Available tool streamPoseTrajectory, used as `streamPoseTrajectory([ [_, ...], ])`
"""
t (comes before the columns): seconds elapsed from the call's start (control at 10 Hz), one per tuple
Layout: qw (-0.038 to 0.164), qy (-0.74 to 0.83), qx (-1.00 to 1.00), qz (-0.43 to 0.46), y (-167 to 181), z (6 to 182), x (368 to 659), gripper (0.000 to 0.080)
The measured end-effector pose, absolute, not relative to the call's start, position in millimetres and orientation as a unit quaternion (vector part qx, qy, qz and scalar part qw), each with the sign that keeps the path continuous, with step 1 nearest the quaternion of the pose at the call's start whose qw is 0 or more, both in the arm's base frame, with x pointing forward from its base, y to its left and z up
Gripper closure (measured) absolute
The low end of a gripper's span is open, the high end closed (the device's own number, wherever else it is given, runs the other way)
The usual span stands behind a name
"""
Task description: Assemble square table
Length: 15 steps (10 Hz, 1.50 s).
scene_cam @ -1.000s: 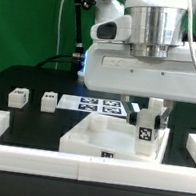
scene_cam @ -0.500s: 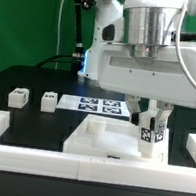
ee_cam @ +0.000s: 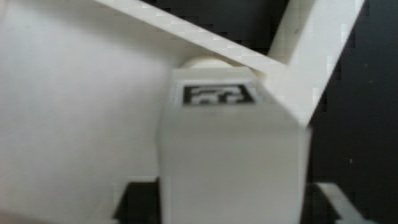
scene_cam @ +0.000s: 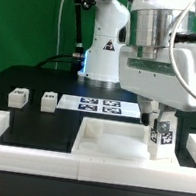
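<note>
The square table's white slab (scene_cam: 108,143) lies flat inside the border wall, raised rim up. My gripper (scene_cam: 163,128) is shut on a white leg (scene_cam: 164,140), holding it upright with its tag facing the camera. The leg hangs at the slab's corner on the exterior view's right; I cannot tell whether it touches. In the wrist view the held leg (ee_cam: 231,150) fills the middle, its tag (ee_cam: 222,95) showing, with the slab's rim (ee_cam: 196,40) beyond it. Two more small legs (scene_cam: 17,97) (scene_cam: 49,100) lie on the black table at the exterior view's left.
The long white border wall (scene_cam: 32,158) runs along the front and up both sides (scene_cam: 191,152). The marker board (scene_cam: 98,105) lies behind the slab. The robot's base (scene_cam: 103,46) and cables stand at the back.
My gripper has turned the leg, nearly in place, at the slab's right corner. The slab has shifted a little; the two loose legs have not moved.
</note>
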<state>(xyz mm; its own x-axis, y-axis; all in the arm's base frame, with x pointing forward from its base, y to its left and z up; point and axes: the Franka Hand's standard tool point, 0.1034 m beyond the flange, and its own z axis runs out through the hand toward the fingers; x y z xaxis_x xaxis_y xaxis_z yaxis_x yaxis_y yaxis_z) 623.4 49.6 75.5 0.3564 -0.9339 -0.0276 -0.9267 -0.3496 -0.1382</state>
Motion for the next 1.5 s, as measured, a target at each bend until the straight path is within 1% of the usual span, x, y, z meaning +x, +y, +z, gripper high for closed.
streamPoseTrajectory([
  [0.1,0.065,0.564,-0.822,-0.028,50.0,75.6,623.4,0.0321],
  [0.2,0.062,0.52,-0.852,-0.025,53.2,75.9,622.3,0.0207],
  [0.3,0.061,0.501,-0.863,-0.021,56.3,77.2,621.8,0.0166],
  [0.6,0.059,0.339,-0.939,-0.02,69.7,76.9,618.8,0.0153],
  [0.9,0.054,0.182,-0.982,-0.021,71.7,77.2,618.3,0.0151],
  [1.0,0.05,0.153,-0.987,-0.023,73.8,77.2,618.0,0.0151],
  [1.2,0.033,0.079,-0.996,-0.035,72.9,78.3,620.7,0.0151],
  [1.4,0.02,0.014,-0.998,-0.055,71.1,80.7,626.7,0.0151],
  [1.5,0.019,-0.005,-0.998,-0.06,68.2,82.0,629.0,0.0151],
])
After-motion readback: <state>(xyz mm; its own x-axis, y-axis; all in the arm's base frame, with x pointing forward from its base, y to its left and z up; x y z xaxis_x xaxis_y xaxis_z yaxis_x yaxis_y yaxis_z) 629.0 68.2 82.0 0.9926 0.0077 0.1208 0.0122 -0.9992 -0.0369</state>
